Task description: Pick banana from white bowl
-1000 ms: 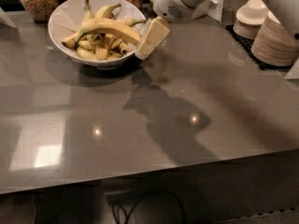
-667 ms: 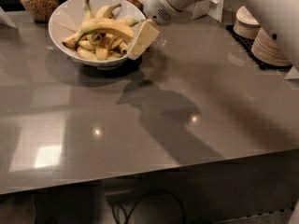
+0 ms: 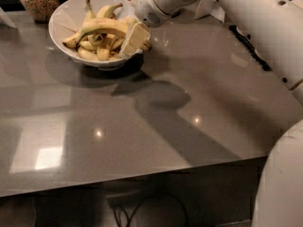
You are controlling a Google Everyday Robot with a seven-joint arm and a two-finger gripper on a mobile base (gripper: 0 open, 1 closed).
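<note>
Far to the left of the gripper's fingers, a jar of grains stands at the back of the table. Just left of the fingers sits the white bowl, heaped with smaller bananas. The banana, the long one, lies across the top of the heap, its right end reaching up to the fingers. They hang tilted over the bowl's right rim, and I cannot tell whether they are open or closed. To their right, the white arm crosses above the table.
</note>
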